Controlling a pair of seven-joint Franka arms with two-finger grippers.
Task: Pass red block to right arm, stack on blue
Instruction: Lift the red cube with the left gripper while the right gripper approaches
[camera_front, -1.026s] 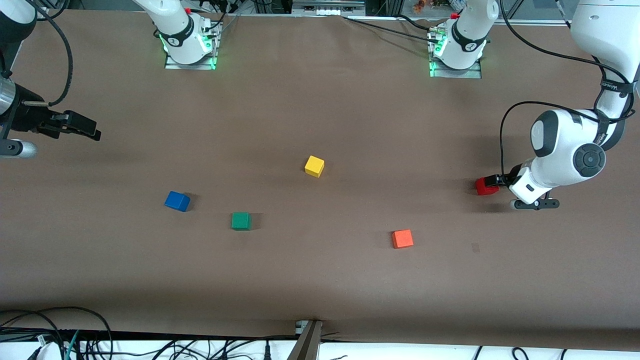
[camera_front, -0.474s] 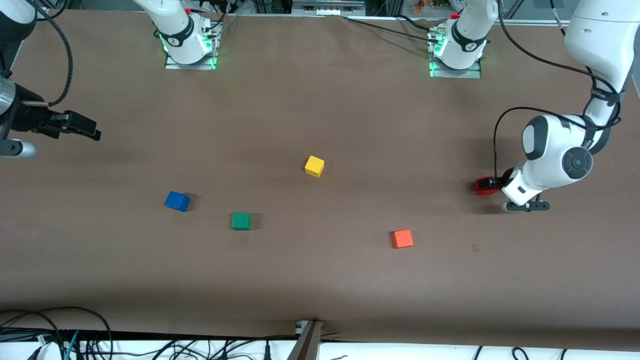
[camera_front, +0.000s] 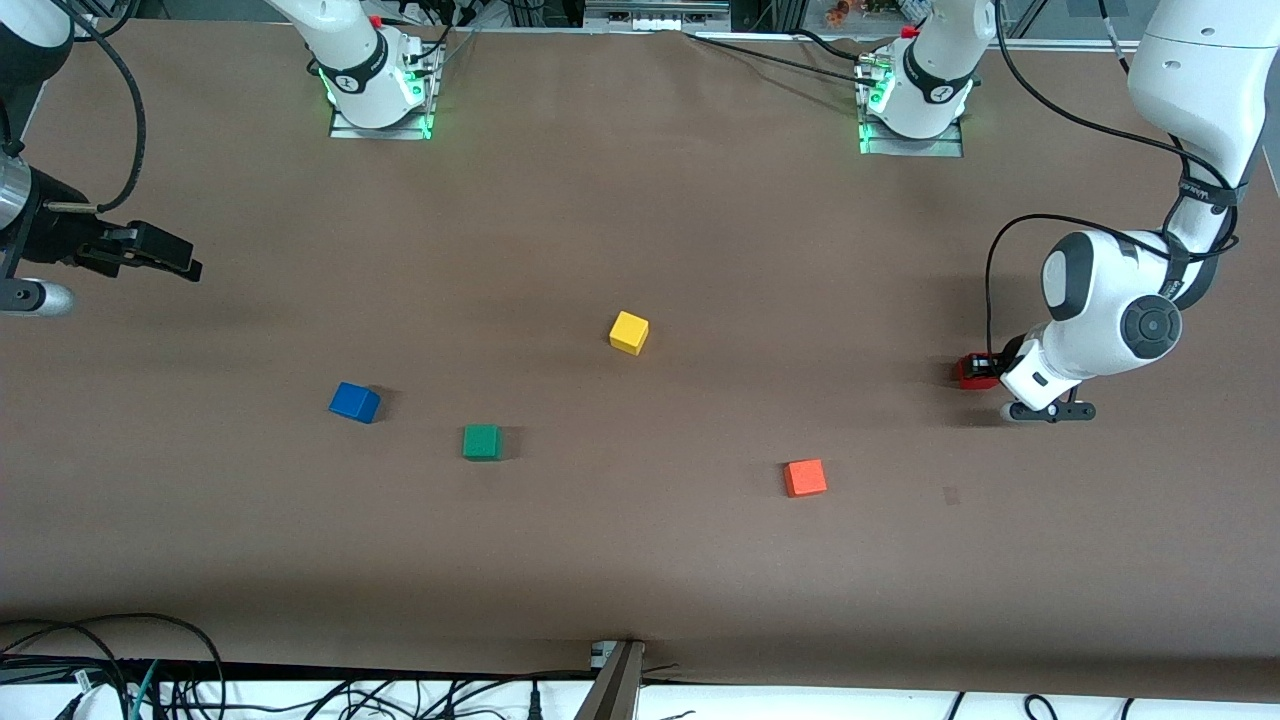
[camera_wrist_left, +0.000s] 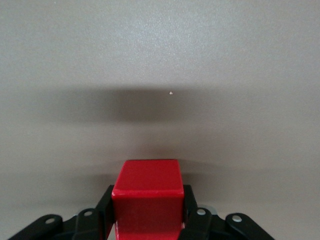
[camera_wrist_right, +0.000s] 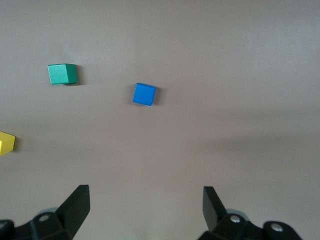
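The red block (camera_front: 970, 371) is at the left arm's end of the table, close to or on the tabletop. My left gripper (camera_front: 985, 368) is shut on it. In the left wrist view the red block (camera_wrist_left: 146, 196) fills the gap between the black fingers (camera_wrist_left: 104, 207), which press on both its sides. The blue cube (camera_front: 354, 402) lies toward the right arm's end and also shows in the right wrist view (camera_wrist_right: 144, 94). My right gripper (camera_front: 185, 265) waits open and empty over that end of the table, its fingers (camera_wrist_right: 77, 202) wide apart.
A green cube (camera_front: 481, 441) lies beside the blue one, toward the middle. A yellow cube (camera_front: 629, 332) sits mid-table. An orange-red cube (camera_front: 805, 477) lies nearer the front camera than the red block. Cables run along the table's front edge.
The left arm's wrist has shifted a little toward the red block and settled over it. The block has stayed in about the same spot. The right arm has not moved.
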